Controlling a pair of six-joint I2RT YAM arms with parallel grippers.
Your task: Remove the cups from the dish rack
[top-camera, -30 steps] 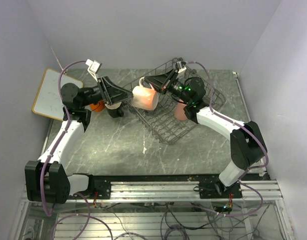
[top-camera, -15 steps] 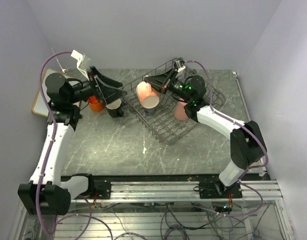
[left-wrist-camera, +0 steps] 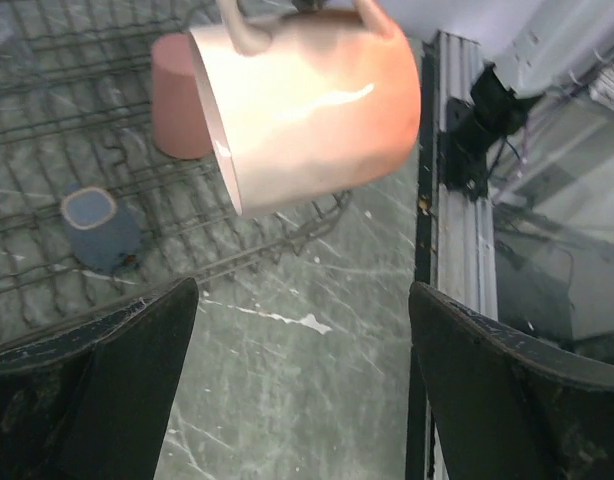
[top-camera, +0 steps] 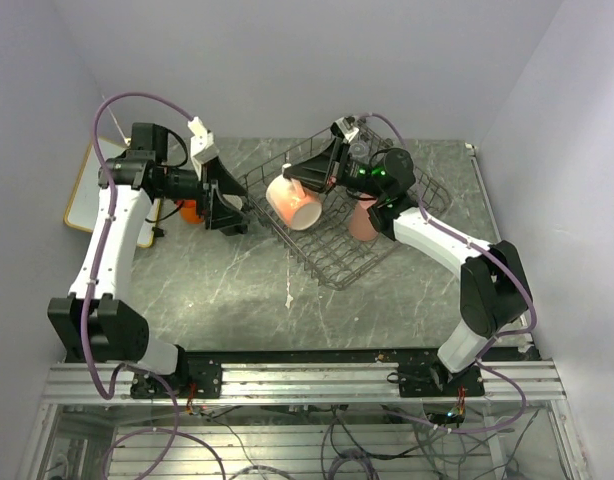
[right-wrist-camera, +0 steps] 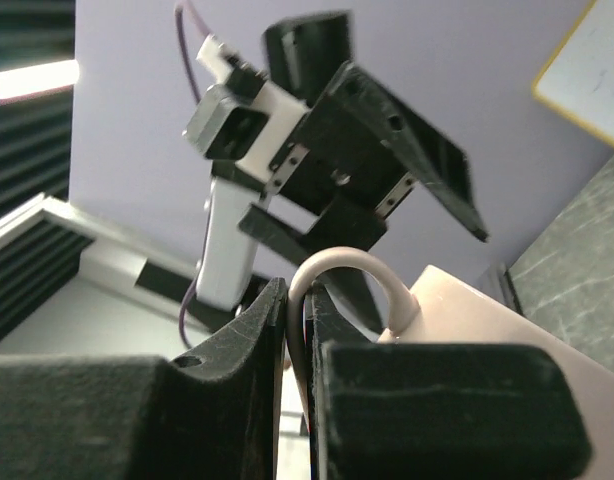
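Right gripper (top-camera: 295, 174) is clamping the pale pink mug (top-camera: 295, 201) by its handle, holding it airborne over the dish rack (top-camera: 332, 265). Left gripper (left-wrist-camera: 302, 290) is hovering alongside, jaws wide apart, empty.

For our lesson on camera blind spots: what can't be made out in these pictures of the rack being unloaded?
Orange mug: top view, mostly behind the left arm.
Tall pink tumbler: top view, partly under the right arm.
Pale pink mug: its handle, left wrist view, cut off by the top edge.
Dish rack: right wrist view, unseen; right end effector fills the foreground.
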